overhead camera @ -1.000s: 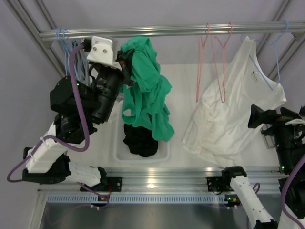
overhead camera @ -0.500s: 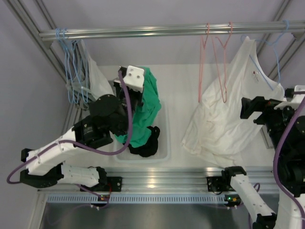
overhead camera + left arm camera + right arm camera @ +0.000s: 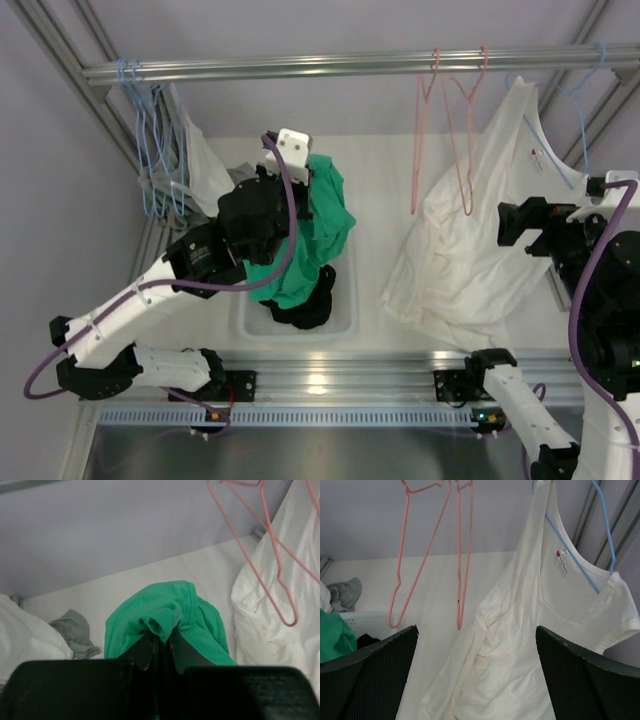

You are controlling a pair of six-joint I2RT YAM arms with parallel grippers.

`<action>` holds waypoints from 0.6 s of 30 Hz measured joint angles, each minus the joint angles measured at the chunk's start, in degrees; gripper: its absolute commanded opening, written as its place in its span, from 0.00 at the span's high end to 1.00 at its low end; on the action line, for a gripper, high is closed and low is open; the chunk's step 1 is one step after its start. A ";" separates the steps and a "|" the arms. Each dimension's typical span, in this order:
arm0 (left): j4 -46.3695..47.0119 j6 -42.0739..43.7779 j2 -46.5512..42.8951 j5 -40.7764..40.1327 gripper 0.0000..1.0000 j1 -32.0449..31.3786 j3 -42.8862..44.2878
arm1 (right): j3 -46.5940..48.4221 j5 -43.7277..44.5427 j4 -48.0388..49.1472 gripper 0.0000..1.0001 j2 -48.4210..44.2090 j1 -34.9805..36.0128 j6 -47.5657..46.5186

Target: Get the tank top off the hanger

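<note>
Green tank top (image 3: pixel 172 605): soft, light, limp; centre frame, bunched over white bin (image 3: pixel 346 322), no hanger in it.
Left fingers (image 3: pixel 141 651): pinched on a fabric fold.
Right fingers (image 3: pixel 367 677): wide, empty.
Hold: a thick bunched fold should grip best.

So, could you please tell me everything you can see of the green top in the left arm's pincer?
The green top looks like soft, matte knit fabric, crumpled and on no hanger. The left pincer is shut on a bunched fold near a stitched hem edge. The rest drapes down from there over the white bin, and its lower end appears to rest on a black garment lying inside.
</note>
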 measured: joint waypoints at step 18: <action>-1.25 -7.17 -0.09 -0.20 1.00 5.49 -6.60 | -0.74 0.15 0.66 0.01 -0.09 0.00 -0.48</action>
